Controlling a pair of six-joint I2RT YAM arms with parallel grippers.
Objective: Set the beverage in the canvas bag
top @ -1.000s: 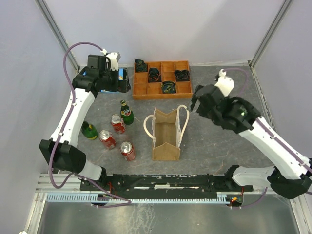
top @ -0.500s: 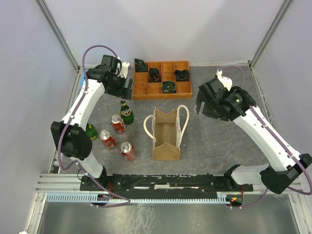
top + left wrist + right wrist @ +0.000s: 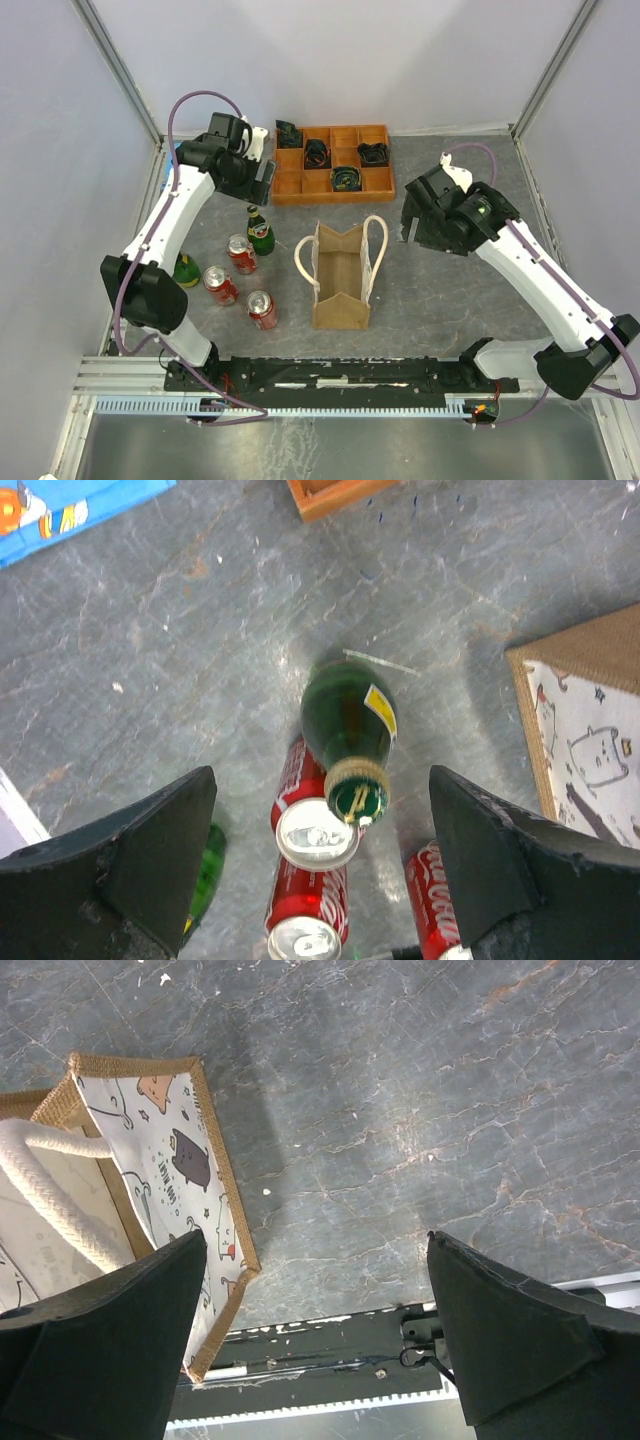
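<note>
- Left pincer (image 3: pixel 260 177), seen from the top camera, hangs released with its jaws spread wide, near the green bottle (image 3: pixel 260 230). The bottle stands upright on the grey counter (image 3: pixel 440 290), left of the canvas bag (image 3: pixel 340 275).
- Three red cans (image 3: pixel 241 254) stand close by that bottle, a second green bottle (image 3: pixel 184 268) sits farther left, and an orange tray (image 3: pixel 333 163) lies behind the bag. The right pincer (image 3: pixel 412 222), also released, hovers to the right of the bag.
- Left wrist camera: the bottle's cap (image 3: pixel 357 795) shows between the parted fingers (image 3: pixel 160 845), untouched. Cans crowd beside it and the bag's rim (image 3: pixel 590 645) shows at right.
- Right wrist camera: spread fingers (image 3: pixel 110 1310) frame grey counter. The open bag (image 3: pixel 150 1160), with its rope handle (image 3: pixel 60 1190), stands at left.
</note>
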